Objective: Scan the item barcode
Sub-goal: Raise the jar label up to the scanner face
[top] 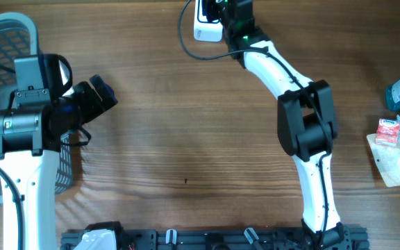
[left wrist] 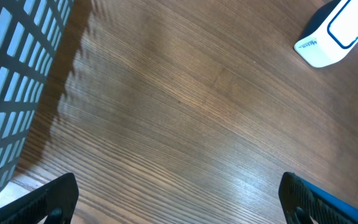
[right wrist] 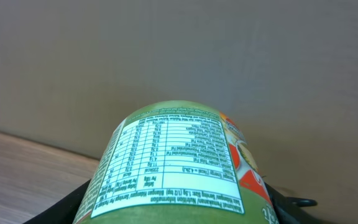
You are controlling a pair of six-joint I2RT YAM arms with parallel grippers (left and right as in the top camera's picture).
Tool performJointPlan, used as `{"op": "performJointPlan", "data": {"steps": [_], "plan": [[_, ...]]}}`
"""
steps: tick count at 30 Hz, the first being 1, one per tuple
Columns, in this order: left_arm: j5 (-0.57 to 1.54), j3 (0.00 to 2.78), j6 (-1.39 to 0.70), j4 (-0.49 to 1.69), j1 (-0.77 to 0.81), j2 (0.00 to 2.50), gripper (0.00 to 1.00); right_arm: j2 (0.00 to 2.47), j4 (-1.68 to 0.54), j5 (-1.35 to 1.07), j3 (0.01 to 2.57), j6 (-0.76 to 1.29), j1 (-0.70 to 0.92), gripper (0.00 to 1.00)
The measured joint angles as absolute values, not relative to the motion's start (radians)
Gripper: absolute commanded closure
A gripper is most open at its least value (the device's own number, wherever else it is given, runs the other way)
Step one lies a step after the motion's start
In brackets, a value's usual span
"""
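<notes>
Green container [right wrist: 173, 168] in R hand [top: 222, 7], long axis twd wall [right wrist: 166, 50].

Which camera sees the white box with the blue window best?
The left wrist view: the white box sits unobstructed at top right, its blue-edged window facing the camera. The overhead view catches it at the top edge, partly under the right arm. The right wrist view shows instead a green labelled container.

The left gripper [left wrist: 176, 198], jaws spread wide, hangs above a wooden table [left wrist: 166, 106]; a grey mesh basket [left wrist: 11, 81] lies outside the left jaw, a white scanner [left wrist: 335, 30] well ahead of the right.
</notes>
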State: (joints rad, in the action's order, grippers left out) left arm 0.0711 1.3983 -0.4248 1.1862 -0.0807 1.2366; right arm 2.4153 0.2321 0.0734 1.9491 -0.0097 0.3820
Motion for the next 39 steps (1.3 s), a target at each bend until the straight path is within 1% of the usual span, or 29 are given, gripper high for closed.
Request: {"op": "performJointPlan", "data": {"steps": [5, 9, 19, 30, 34, 39], "plan": [[0.071, 1.398, -0.425, 1.186, -0.081, 1.237, 0.00, 2.449, 0.276, 0.123, 1.949, -0.112, 0.411, 0.36], [0.071, 1.398, -0.425, 1.187, -0.081, 1.237, 0.00, 2.470, 0.290, 0.136, 1.949, -0.150, 0.425, 0.36], [0.071, 1.398, -0.425, 1.187, -0.081, 1.237, 0.00, 2.547, 0.355, 0.190, 1.949, -0.205, 0.417, 0.36], [0.071, 1.398, -0.425, 1.187, -0.081, 1.237, 0.00, 2.561, 0.383, 0.229, 1.949, -0.242, 0.417, 0.36], [0.071, 1.398, -0.425, 1.187, -0.081, 1.237, 0.00, 2.561, 0.383, 0.274, 1.949, -0.245, 0.419, 0.32], [0.071, 1.398, -0.425, 1.187, -0.081, 1.237, 0.00, 2.557, 0.344, 0.330, 1.949, -0.249, 0.430, 0.32]]}}
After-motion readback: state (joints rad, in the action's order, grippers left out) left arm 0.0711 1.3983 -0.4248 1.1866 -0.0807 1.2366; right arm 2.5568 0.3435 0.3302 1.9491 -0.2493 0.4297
